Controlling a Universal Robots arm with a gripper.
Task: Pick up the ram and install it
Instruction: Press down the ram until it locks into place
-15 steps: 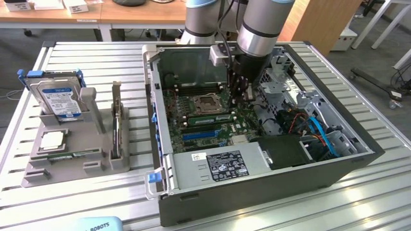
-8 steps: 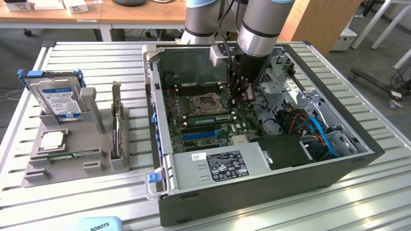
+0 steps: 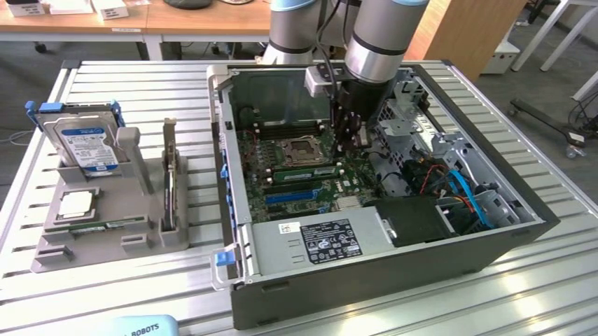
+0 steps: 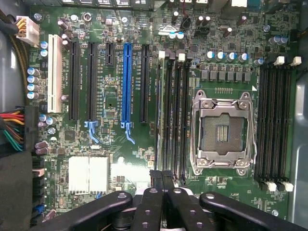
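Black gripper (image 4: 161, 175) links crowded the wrist view, and the 2 fingers (image 4: 156, 180) were pressed together with nothing between them. Their tips hung over one end of the bank of memory slots (image 4: 175, 115) running beside the open CPU socket (image 4: 221, 132), whose metal frame sat empty. Beyond the socket stood 4 more black slots (image 4: 276, 120) with white clips. On the other side of the memory bank ran long black expansion slots and 1 blue slot (image 4: 127, 82), with a ribbed silver heat sink (image 4: 88, 173) near it.

In the exterior view the arm reached down into the open computer case (image 3: 327, 297), the gripper (image 3: 353, 140) low over the motherboard. The ram (image 3: 304, 171) stood on its edge in a slot just beside the socket (image 3: 301, 148), a narrow green strip lying level along the board. The gripper was by the end of that strip; whether it touched it I could not tell.

A labelled power supply (image 3: 318, 241) filled the near corner of the case, with blue cables (image 3: 467, 192) toward the exterior view's right.

On the slatted metal table (image 3: 140, 91), to the exterior view's left of the case, sat a grey holder tray (image 3: 94, 255). It carried a hard drive (image 3: 86, 143) propped upright, a square silver CPU chip (image 3: 77, 203) lying flat, a second green stick (image 3: 98, 225) lying flat in front of the chip, and an expansion card (image 3: 168, 175) standing on edge.
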